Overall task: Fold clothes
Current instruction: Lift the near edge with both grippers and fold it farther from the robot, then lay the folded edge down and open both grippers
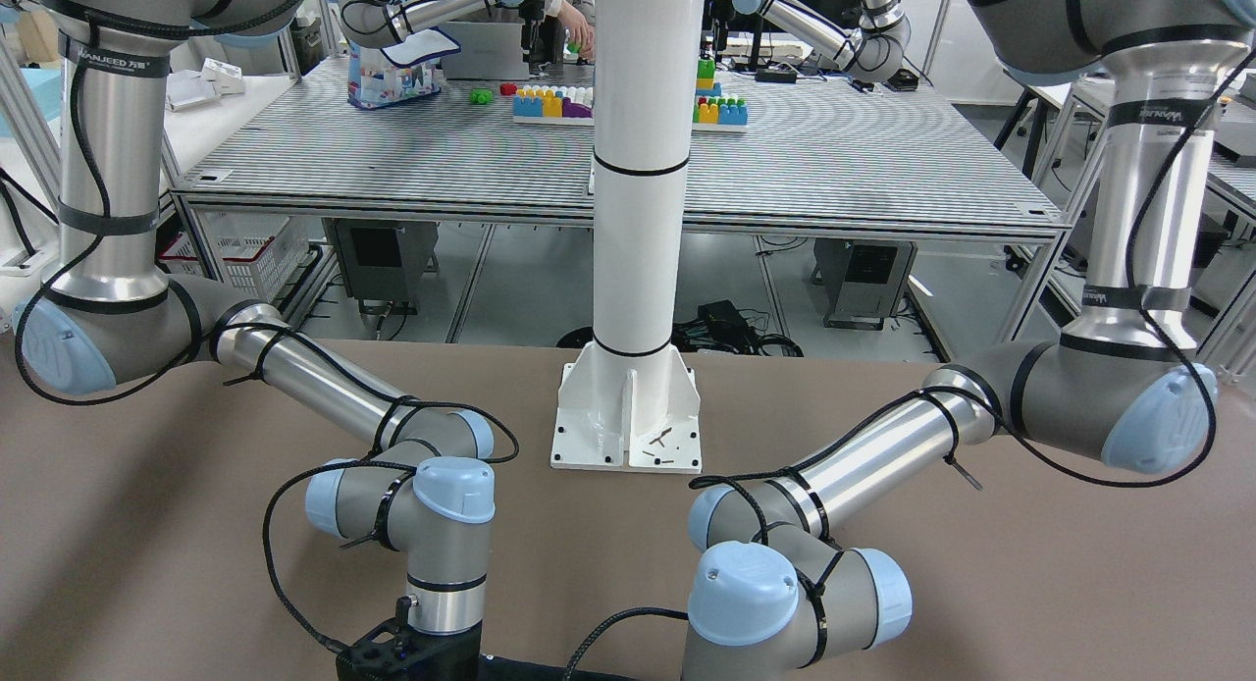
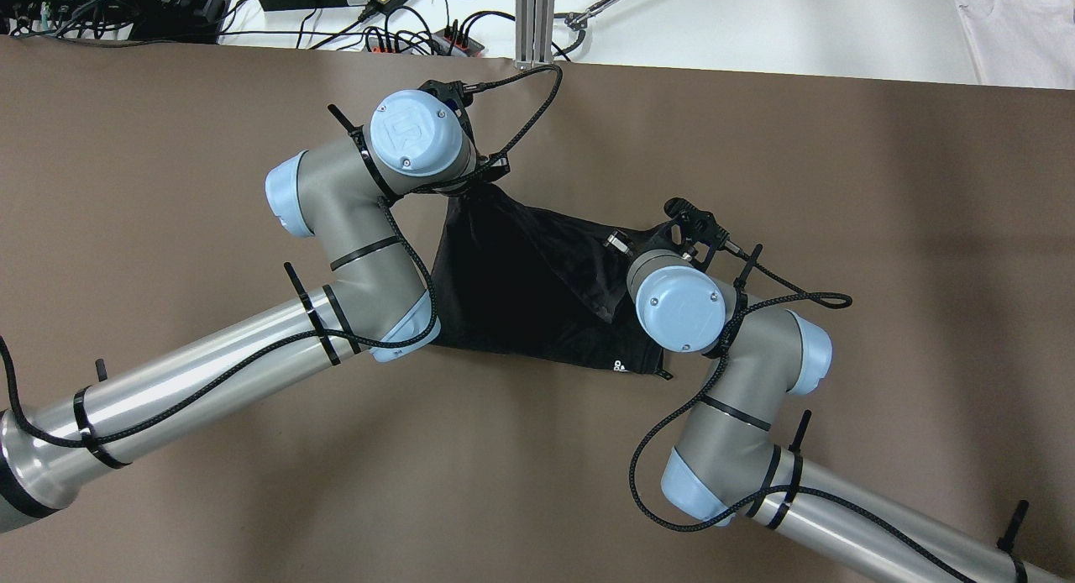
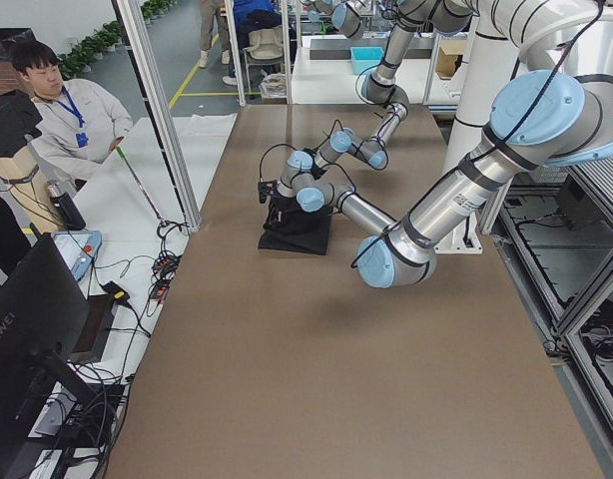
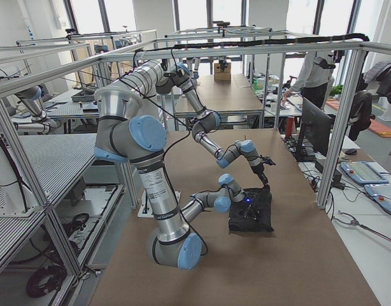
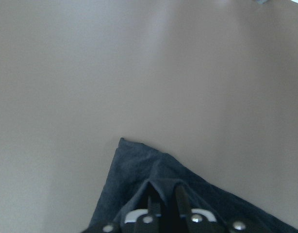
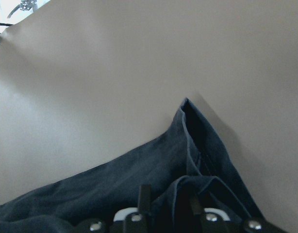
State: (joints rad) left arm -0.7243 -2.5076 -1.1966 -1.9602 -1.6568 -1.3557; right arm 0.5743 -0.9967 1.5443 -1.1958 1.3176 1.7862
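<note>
On the wrist views, not overhead, left claw (image 5: 167, 206) and right claw (image 6: 169, 204) seemingly pinch the clothes (image 2: 521, 289).

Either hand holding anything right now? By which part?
Both hold the black cloth. The left hand pinches it near its far left corner, the right hand near its far right corner.

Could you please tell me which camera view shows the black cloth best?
The overhead exterior view: most of the outline of the black cloth shows there. The wrist views show only one corner each, the side views show it small and distant, and the front-facing view hardly shows it.
</note>
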